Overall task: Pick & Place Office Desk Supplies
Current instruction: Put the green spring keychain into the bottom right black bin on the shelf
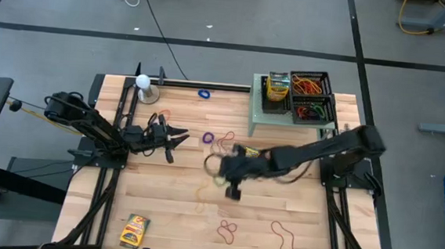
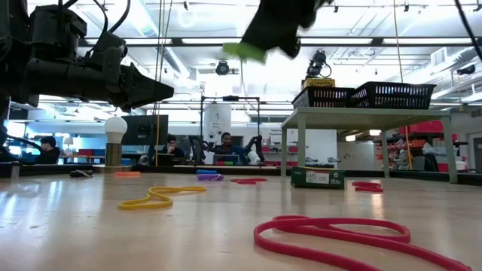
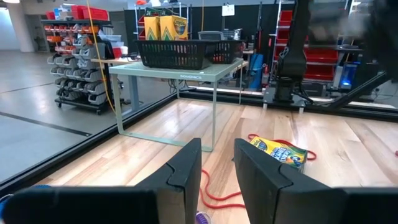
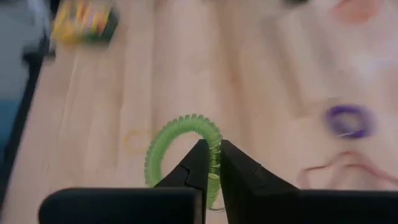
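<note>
My right gripper [image 4: 210,148] hangs over the middle of the table [image 1: 162,207], shut on a green coiled band loop [image 4: 177,140]. In the low view it is high above the wood, the green loop [image 2: 245,51] below it. My left gripper [image 3: 217,162] waits open and level at the table's left [image 1: 176,137], with nothing between its fingers. One crayon box [image 1: 134,230] lies flat near the front left, another [image 3: 280,151] lies by red bands under the right arm. Loose bands lie flat on the wood: purple [image 1: 208,138], blue [image 1: 203,93], yellow [image 2: 158,197], red [image 2: 339,229]. My right gripper pinches one stretch of the green loop's coil [image 4: 215,142] between its two fingertips. The fingers come slanting down from the table's right side. The rest of the loop arcs out beyond the fingertips, lifted clear of the table.
A pale green stand [image 1: 286,117] at the back right carries black baskets [image 1: 311,95] holding crayon boxes [image 1: 277,87] and bands. A white ball on a small stand [image 1: 143,84] sits at the back left. More red bands [image 1: 285,239] lie near the front edge.
</note>
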